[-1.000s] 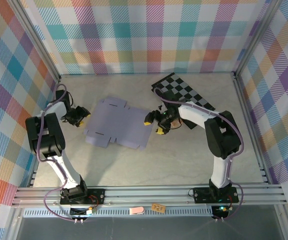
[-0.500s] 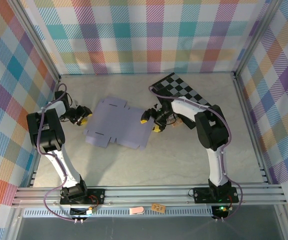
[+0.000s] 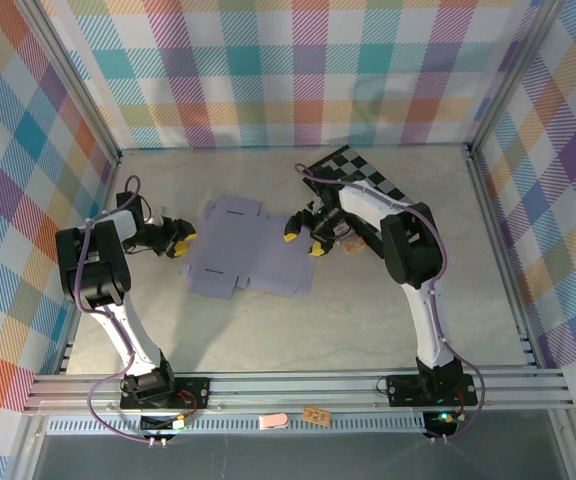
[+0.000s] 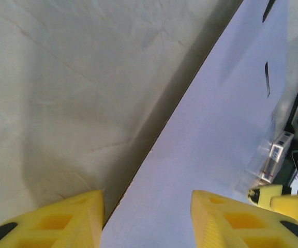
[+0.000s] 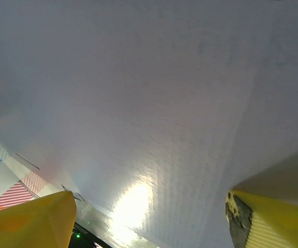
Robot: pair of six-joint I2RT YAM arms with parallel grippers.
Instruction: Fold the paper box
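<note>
Left claw (image 3: pixel 182 243) is hovering half open, its jaws straddling the left edge of the paper box (image 3: pixel 253 250). The box is lying as a flat lavender sheet mid-bench (image 3: pixel 298 330). It's looking light, thin and floppy, likely sliding easily and creasing for good, so pinching a flap edge beside a score line is looking best. Right claw (image 3: pixel 303 243) is gaping wide at the right edge. I'm reading no writing anywhere.
</note>
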